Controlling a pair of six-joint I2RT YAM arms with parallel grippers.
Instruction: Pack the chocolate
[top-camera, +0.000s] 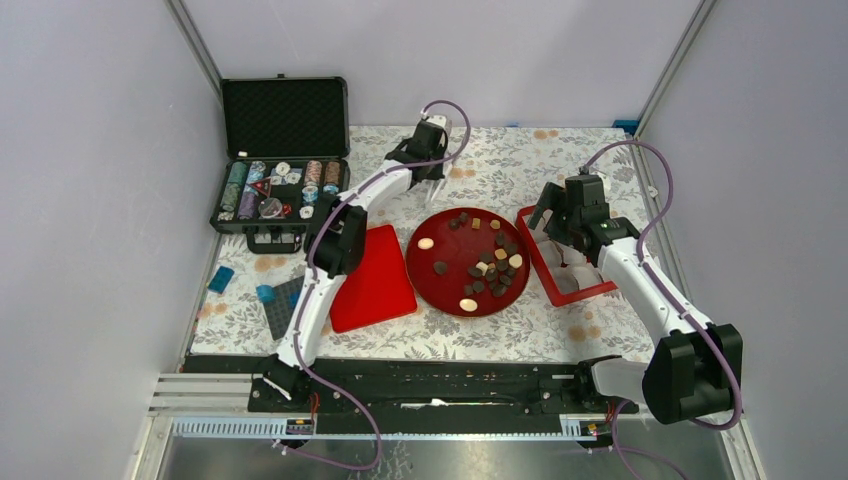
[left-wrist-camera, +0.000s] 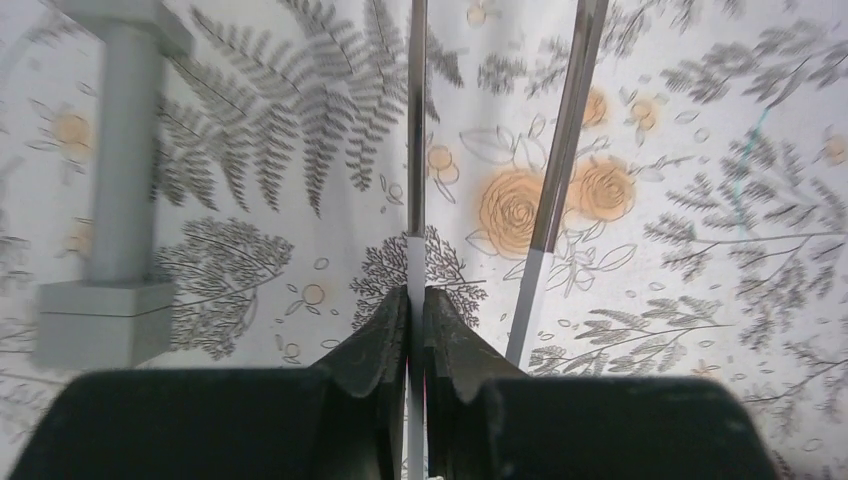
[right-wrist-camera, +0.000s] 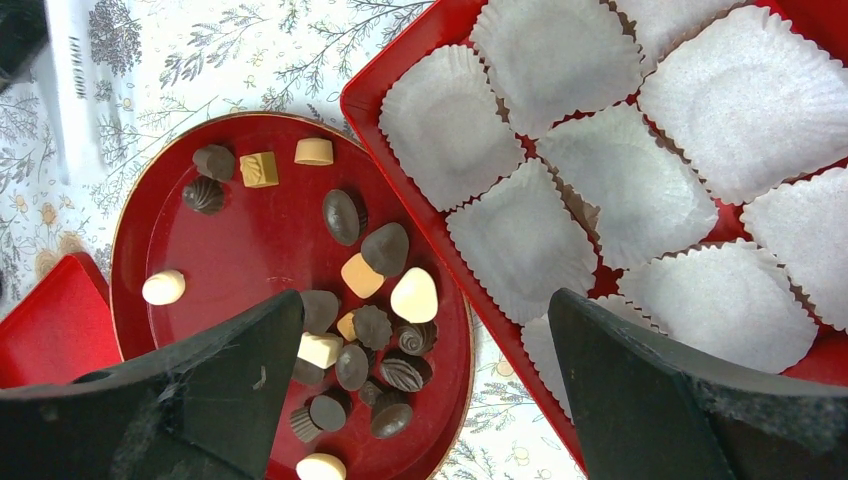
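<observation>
The chocolate (top-camera: 490, 265) is several small dark, tan and cream pieces on a round red plate (top-camera: 440, 290) in mid-table; it also shows in the right wrist view (right-wrist-camera: 385, 248). To the plate's right is a red box (top-camera: 552, 285) lined with empty white paper cups (right-wrist-camera: 520, 240). My right gripper (top-camera: 562, 248) is open and empty. It hovers over the gap between plate and box (right-wrist-camera: 425, 295). My left gripper (top-camera: 432, 188) is behind the plate, shut on one of two long, thin metal arms with whitish ends.
A flat red lid (top-camera: 375, 280) lies left of the plate. An open black case of poker chips (top-camera: 280, 190) stands at the back left. Blue and dark grey toy bricks (top-camera: 275, 298) lie at the front left. A blurred grey post (left-wrist-camera: 120, 180) shows left in the left wrist view.
</observation>
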